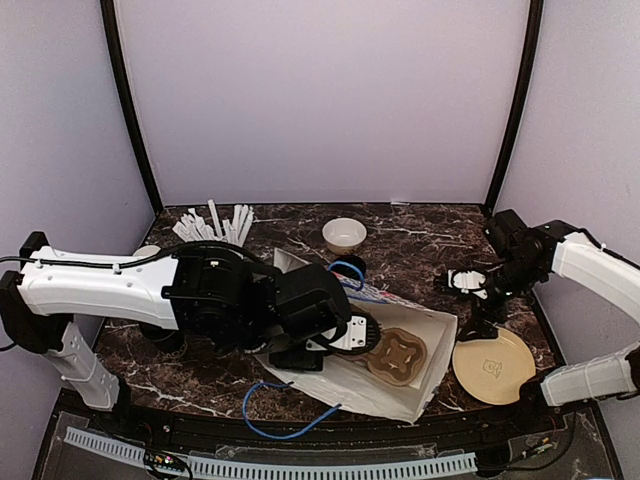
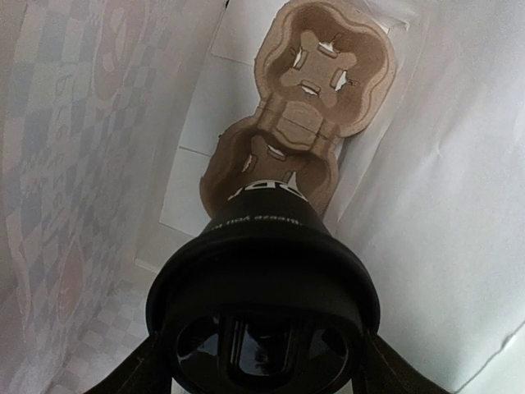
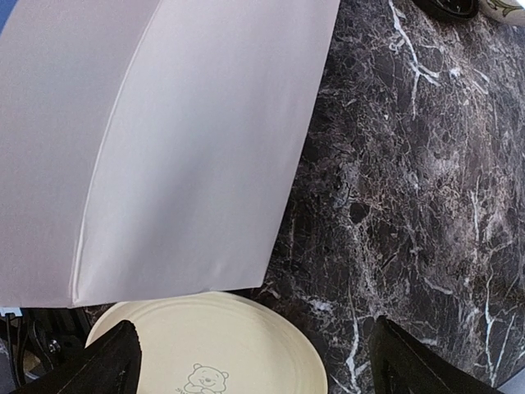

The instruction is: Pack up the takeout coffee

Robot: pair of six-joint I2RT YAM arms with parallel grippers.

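My left gripper [image 1: 352, 335] is inside the white paper bag [image 1: 425, 375], shut on a black takeout coffee cup [image 2: 262, 271] with a black lid. In the left wrist view the cup hangs over the near slot of the brown cardboard cup carrier [image 2: 312, 98], which lies on the bag's floor [image 1: 397, 356]. Whether the cup touches the carrier is hidden. A second black cup [image 1: 349, 265] stands behind the bag, near the white bowl [image 1: 344, 234]. My right gripper [image 1: 478, 315] is open and empty above the cream plate's edge [image 3: 213, 345], beside the bag's outer wall [image 3: 189, 139].
The cream plate [image 1: 493, 365] lies at the front right. A white cup of white sticks [image 1: 215, 225] stands at the back left. One of the bag's blue cord handles [image 1: 285, 425] trails toward the front edge. Dark marble table [image 3: 410, 180] lies between bag and right arm.
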